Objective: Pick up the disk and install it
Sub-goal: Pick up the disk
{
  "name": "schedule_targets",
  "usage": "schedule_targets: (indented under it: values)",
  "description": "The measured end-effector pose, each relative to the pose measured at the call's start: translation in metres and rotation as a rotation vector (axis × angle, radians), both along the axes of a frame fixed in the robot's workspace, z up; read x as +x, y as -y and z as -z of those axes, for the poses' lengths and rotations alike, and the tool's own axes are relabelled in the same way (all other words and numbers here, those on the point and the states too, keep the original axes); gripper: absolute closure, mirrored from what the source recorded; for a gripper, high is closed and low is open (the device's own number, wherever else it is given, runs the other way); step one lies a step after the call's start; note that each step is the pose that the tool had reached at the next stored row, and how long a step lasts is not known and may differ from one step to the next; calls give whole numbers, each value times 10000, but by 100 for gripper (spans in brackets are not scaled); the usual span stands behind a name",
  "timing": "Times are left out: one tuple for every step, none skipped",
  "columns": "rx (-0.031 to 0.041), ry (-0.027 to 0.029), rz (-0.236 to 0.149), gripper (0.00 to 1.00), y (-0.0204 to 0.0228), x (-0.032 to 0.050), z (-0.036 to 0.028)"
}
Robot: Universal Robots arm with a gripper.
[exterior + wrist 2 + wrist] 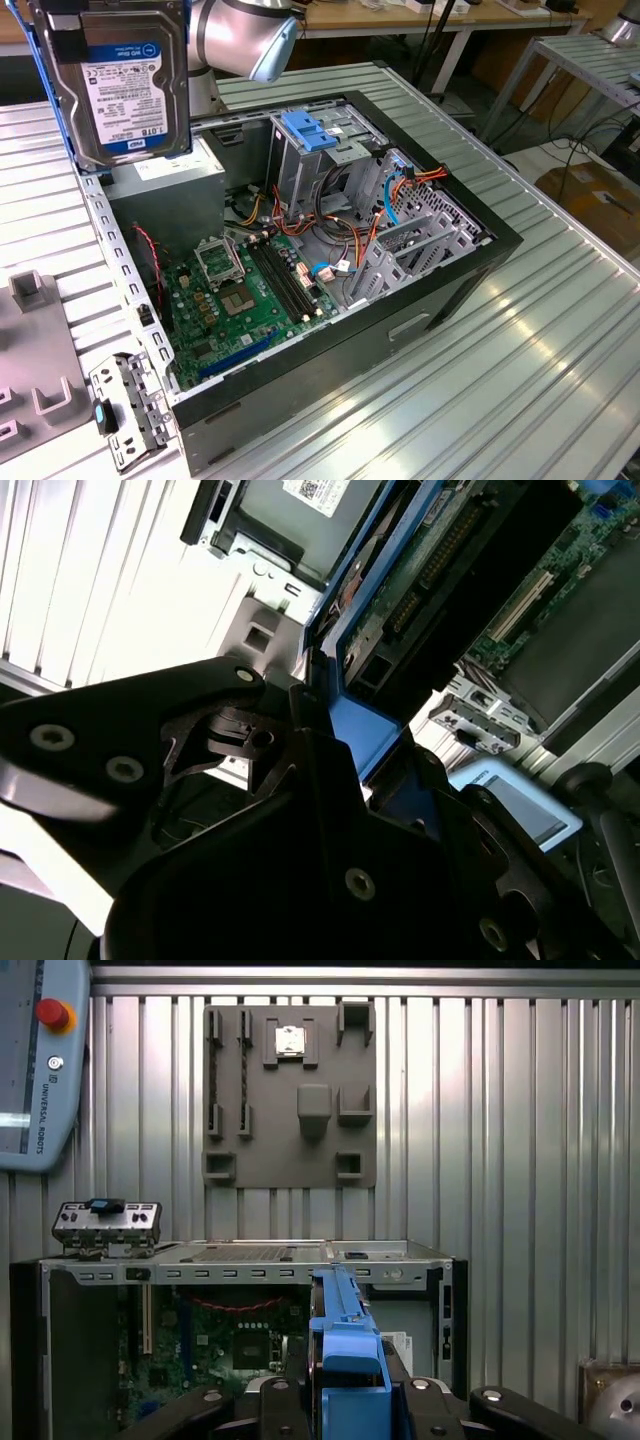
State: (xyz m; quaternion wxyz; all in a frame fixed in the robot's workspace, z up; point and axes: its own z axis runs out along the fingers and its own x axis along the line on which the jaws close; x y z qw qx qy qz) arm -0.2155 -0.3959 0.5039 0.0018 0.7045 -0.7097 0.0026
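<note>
The disk (125, 85) hangs upright in the air at the exterior view's upper left, label facing the camera, above the grey power supply box (165, 185) at the corner of the open computer case (480, 265). My gripper (345, 1405) is shut on the disk, its black fingers (240, 1410) clamping the blue side rail (345, 1345). In the second wrist view the same blue rail (360, 725) and the disk's circuit-board side (440, 570) run out from the gripper body. The tall grey drive cage with a light-blue cap (310, 130) stands inside the case, to the right of the disk.
The case holds a green motherboard (240, 300) and orange and blue cables (400, 185). A grey fixture plate (290, 1090) lies on the ribbed metal table next to the case, beside a small metal bracket with a blue clip (125, 410). A teach pendant (35, 1060) lies further off.
</note>
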Motion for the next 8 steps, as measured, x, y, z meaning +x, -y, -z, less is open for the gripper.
schedule_targets:
  values:
    - [-1,14,0,63,1,7,0]
    - [-1,21,1,63,2,12,1]
    - [0,23,1,63,4,20,2]
    - [0,25,2,63,10,29,3]
    - [0,26,1,63,16,36,5]
    - [-1,25,1,63,24,40,6]
    - [-1,25,2,63,42,45,9]
    - [-1,25,2,63,57,49,12]
